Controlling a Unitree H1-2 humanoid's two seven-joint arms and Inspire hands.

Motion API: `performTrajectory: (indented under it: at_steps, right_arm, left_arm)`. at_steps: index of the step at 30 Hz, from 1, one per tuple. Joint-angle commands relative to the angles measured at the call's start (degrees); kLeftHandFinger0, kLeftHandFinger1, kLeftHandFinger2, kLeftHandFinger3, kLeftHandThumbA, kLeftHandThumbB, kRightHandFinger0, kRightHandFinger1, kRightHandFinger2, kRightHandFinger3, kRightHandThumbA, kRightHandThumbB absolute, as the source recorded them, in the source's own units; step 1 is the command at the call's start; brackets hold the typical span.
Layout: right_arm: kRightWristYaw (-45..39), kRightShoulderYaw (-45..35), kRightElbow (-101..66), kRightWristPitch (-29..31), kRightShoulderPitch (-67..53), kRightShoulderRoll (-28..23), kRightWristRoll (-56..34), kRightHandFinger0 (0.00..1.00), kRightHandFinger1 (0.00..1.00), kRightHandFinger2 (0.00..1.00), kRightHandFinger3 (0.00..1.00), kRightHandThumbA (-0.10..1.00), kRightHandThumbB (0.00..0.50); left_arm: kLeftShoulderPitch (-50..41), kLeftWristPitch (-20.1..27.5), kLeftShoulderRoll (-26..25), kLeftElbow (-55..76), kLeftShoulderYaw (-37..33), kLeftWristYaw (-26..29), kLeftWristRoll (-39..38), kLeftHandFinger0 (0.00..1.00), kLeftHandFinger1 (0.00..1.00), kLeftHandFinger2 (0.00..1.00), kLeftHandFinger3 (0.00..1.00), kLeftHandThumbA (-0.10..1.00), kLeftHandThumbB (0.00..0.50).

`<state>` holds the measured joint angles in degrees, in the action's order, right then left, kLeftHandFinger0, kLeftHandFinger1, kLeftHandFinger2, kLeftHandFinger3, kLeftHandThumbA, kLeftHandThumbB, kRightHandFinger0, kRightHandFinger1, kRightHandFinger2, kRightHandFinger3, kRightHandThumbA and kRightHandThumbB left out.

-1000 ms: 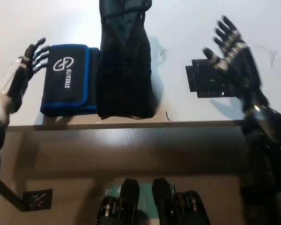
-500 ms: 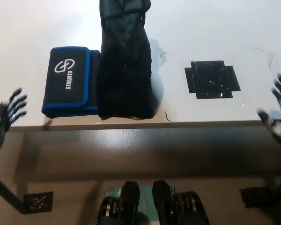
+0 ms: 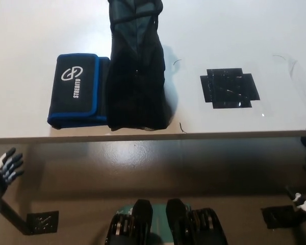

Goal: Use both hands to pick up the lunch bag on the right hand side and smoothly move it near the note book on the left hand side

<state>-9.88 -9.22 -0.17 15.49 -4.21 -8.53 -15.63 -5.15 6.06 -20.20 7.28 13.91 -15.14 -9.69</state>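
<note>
Now lunch bag (image 3: 137,71) touching notebook (image 3: 76,90), near table edge (image 3: 234,135)

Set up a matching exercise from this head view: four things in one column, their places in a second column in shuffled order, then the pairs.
Things:
1. lunch bag
2. note book
3. black tape mark
4. left hand

Places:
A. below the table edge, at picture lower left
B. on the table, right of the lunch bag, apart from it
C. mid-table, beside the note book's right edge
D. on the table, leftmost of the three

Pairs: 1-C, 2-D, 3-B, 4-A
</note>
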Motion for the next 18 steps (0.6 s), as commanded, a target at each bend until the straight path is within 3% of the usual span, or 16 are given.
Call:
performTrajectory:
  at_steps: [1,9,13,18]
  right_arm:
    - [-2.0,0.5,3.3,7.8,3.6,0.5,-1.1,1.0,1.0,1.0,1.0,1.0,0.237]
    - [-2.7,1.6,8.8,8.1,7.2,0.0,0.2,1.0,1.0,1.0,1.0,1.0,0.253]
    - [-2.8,2.0,9.1,7.9,7.7,-0.3,0.3,1.0,1.0,1.0,1.0,1.0,0.253]
    - [-3.6,2.9,9.6,7.3,8.6,-1.2,0.8,1.0,1.0,1.0,1.0,1.0,0.274]
  left_arm:
    - [2.5,8.9,-0.5,-4.9,0.7,1.9,2.2,1.0,1.0,1.0,1.0,1.0,0.19]
    - [6.3,8.6,-0.9,-10.3,-1.2,-0.1,1.0,1.0,1.0,1.0,1.0,1.0,0.121]
    - [6.5,8.6,-2.1,-11.7,-3.4,-1.3,3.1,1.0,1.0,1.0,1.0,1.0,0.037]
    - [6.5,8.0,-2.6,-12.0,-4.7,-1.4,2.8,1.0,1.0,1.0,1.0,1.0,0.069]
